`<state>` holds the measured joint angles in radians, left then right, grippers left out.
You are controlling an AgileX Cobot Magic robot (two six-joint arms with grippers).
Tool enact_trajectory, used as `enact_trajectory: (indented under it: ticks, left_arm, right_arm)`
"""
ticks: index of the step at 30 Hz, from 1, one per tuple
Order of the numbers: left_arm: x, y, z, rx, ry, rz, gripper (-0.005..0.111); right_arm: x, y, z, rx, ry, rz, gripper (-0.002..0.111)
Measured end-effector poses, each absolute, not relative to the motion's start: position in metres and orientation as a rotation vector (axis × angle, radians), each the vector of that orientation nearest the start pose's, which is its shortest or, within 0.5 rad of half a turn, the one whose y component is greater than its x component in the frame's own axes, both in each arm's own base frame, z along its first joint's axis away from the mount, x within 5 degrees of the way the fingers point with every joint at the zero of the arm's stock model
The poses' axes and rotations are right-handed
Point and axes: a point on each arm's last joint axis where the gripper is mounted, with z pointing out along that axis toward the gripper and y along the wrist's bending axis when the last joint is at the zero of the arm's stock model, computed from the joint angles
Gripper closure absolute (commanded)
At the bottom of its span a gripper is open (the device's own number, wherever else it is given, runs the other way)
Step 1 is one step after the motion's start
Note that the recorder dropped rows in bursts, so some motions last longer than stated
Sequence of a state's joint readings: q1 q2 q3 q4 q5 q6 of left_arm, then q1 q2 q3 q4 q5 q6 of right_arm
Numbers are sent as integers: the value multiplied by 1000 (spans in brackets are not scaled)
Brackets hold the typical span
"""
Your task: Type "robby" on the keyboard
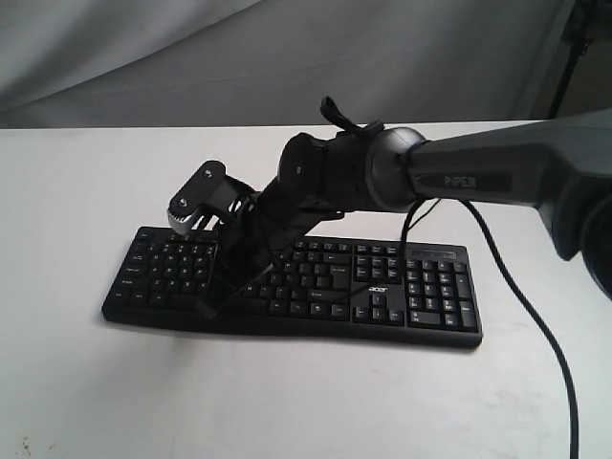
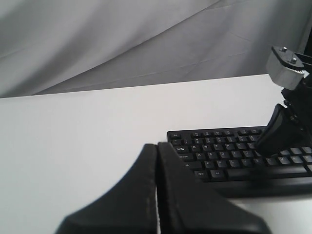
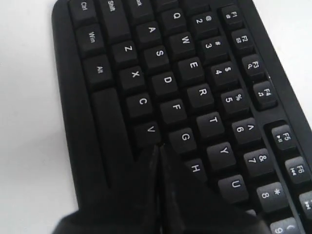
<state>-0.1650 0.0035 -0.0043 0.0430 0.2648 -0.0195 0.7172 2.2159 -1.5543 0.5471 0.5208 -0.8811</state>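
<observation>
The black keyboard (image 1: 421, 287) with its white acer logo lies across the middle of the white table. My right arm reaches over it from the right. The right gripper (image 1: 212, 304) is shut and empty, angled down onto the left half of the keys. In the right wrist view its tip (image 3: 158, 146) sits between V and G on the keyboard (image 3: 195, 68), and the key under it is hidden. The left gripper (image 2: 157, 146) is shut with nothing in it, above bare table beside the keyboard's (image 2: 219, 151) Esc end. It does not show in the exterior view.
A thin black cable (image 1: 535, 325) runs over the table (image 1: 287, 402) to the right of the keyboard. A grey cloth backdrop (image 1: 191, 57) hangs behind the table's far edge. From the left wrist view the right gripper's fingers (image 2: 273, 134) stand on the keys.
</observation>
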Motion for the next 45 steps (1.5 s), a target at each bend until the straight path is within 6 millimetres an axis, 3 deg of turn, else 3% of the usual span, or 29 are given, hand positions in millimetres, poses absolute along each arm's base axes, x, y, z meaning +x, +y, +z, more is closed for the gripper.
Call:
enact_trajectory:
  ticks: [45]
  left_arm:
    - [55,-8,190,155,1741,-95,107]
  right_arm:
    - [337,335,130,-1441,2110,408,108]
